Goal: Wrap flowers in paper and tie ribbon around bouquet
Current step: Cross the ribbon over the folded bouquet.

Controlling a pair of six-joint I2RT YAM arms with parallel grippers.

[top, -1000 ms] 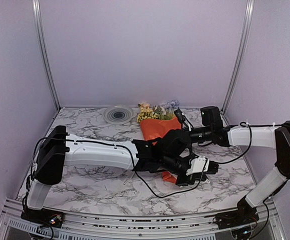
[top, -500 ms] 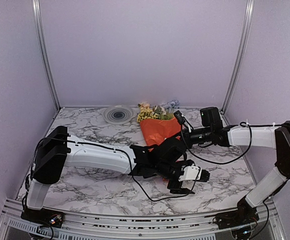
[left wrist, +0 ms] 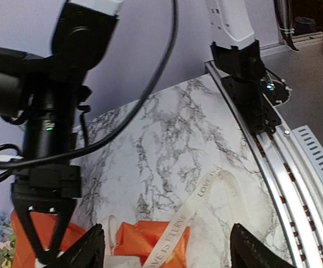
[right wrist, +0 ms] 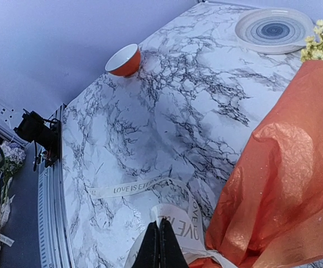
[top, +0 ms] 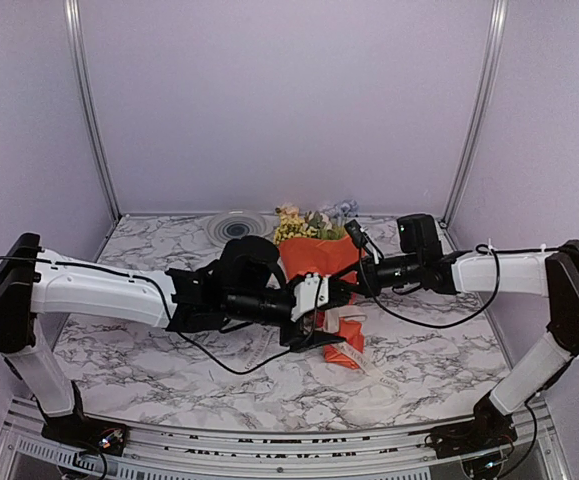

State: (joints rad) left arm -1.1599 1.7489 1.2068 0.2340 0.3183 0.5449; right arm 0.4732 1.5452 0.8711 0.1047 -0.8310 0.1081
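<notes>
The bouquet lies on the marble table: orange paper rolled round the flowers, whose yellow and pale blossoms stick out at the far end. The cream lettered ribbon crosses the cone's narrow near end and trails onto the table. My left gripper hovers over that end, open, and in the left wrist view the ribbon and paper lie between its fingers without touching them. My right gripper is shut on a fold of the ribbon, beside the paper.
A grey-ringed plate sits at the back, left of the blossoms. An orange bowl stands near the wall. The aluminium rail runs along the table's near edge, and purple walls close in the other sides.
My left gripper has opened and swung left, from right of the cone's narrow end to over its left side. The right arm has barely moved.
</notes>
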